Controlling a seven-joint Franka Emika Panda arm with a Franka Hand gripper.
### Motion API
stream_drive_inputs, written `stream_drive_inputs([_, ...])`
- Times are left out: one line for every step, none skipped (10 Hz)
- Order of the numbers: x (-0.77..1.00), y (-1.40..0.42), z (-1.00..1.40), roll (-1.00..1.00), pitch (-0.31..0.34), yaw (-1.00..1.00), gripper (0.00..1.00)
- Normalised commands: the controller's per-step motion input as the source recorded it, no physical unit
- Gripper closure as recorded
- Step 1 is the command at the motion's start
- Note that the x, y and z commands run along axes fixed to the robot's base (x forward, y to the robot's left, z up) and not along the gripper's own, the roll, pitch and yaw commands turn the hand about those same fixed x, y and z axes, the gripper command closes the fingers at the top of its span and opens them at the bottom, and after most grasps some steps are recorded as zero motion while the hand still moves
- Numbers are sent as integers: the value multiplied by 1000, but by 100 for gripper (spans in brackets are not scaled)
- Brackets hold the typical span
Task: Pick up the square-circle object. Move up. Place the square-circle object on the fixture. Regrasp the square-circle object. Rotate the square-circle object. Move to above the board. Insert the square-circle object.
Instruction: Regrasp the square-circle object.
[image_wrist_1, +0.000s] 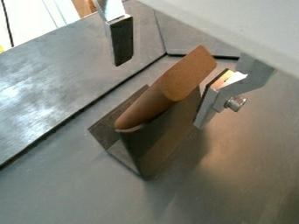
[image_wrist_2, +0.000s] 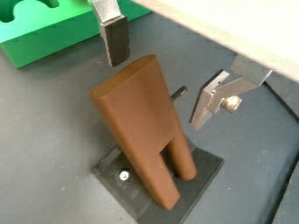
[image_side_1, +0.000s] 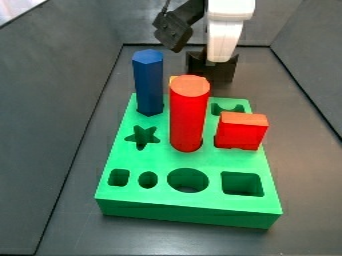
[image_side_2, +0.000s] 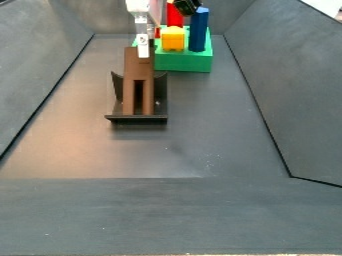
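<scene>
Side views show the board (image_side_1: 187, 180), a thick green slab with cut-out holes, on the far side of the gripper (image_side_2: 142, 42) from the fixture (image_side_2: 138, 108); a red cylinder (image_side_1: 189, 113), a blue prism (image_side_1: 147, 84) and a red block (image_side_1: 242, 130) stand in it, and the star hole (image_side_1: 142, 136) is open; in a wrist view a corner of the board (image_wrist_2: 47, 37) lies beyond the fingertips. The fixture, a dark bracket on a base plate (image_wrist_2: 140, 185), sits directly below the gripper. The square-circle object (image_wrist_2: 146, 122), a matte brown block, leans tilted against the fixture with its two legs down on the base plate; in both wrist views its rounded upper end (image_wrist_1: 187, 68) reaches up between the fingers. The gripper (image_wrist_2: 170, 74) hangs just above this upper end with its jaws spread wide; one finger (image_wrist_2: 112, 35) and the opposite finger (image_wrist_2: 225, 96) stand clear on either side of the block, neither pad touching it, so nothing is gripped.
</scene>
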Motion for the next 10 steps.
stream_drive_inputs([379,-14,-3,-20,206,63,0])
stream_drive_inputs([297,-15,1,-20,207,63,0])
stream_drive_inputs([219,-17,-2,-25,211,63,0])
stream_drive_inputs([185,-15,-6,-27,213,62,0])
stream_drive_inputs([116,-14,3,-29,217,63,0])
stream_drive_inputs([86,-14,6,-30,217,65,0])
stream_drive_inputs([76,-12,5,-29,203,68,0])
stream_drive_inputs([76,-12,5,-29,202,69,0])
stream_drive_inputs([78,-13,5,-29,200,69,0])
stream_drive_inputs([0,500,167,0,0,0,100])
